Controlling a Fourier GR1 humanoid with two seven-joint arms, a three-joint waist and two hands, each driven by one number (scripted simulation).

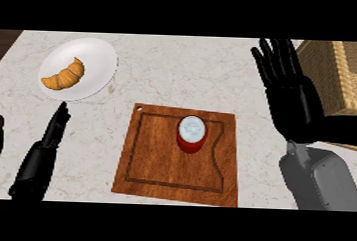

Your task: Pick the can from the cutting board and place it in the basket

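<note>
Standing on the grooved wooden cutting board (165, 164), a red cylindrical can (190, 135); right robot hand (289, 91) spread.

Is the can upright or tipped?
Upright: the can shows its round silver top, red side below, standing on the cutting board.

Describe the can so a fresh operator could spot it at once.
Find the brown wooden cutting board at the counter's middle. The can stands upright in its upper half, red-sided with a silvery top. It is the only thing on the board; the croissant lies apart on a white plate.
</note>
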